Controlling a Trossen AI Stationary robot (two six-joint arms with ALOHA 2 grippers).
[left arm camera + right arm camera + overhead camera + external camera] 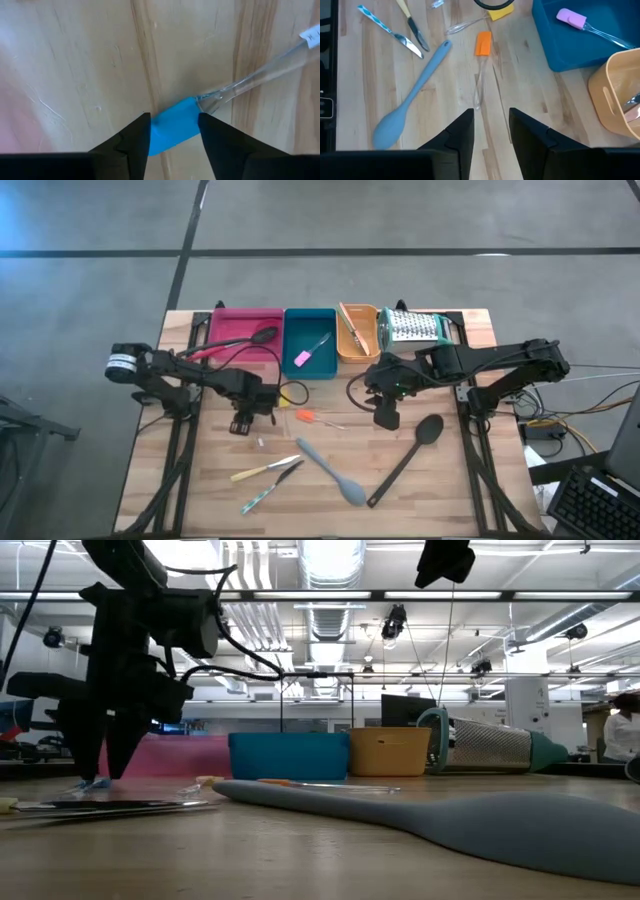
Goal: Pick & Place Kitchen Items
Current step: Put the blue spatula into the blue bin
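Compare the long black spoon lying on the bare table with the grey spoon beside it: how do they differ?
The long black spoon is dark and longer; the grey spoon is pale blue-grey and shorter. The black spoon's bowl points toward the trays, while the grey spoon's bowl points toward the table's near edge. The black spoon lies nearer the right arm's side. Both lie flat on the wooden table, untouched.

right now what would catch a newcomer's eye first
The row of trays at the table's far edge: pink tray, teal tray and orange tray. Nearer, the left gripper's fingers straddle a blue-headed tool, and a grey spoon lies in front.
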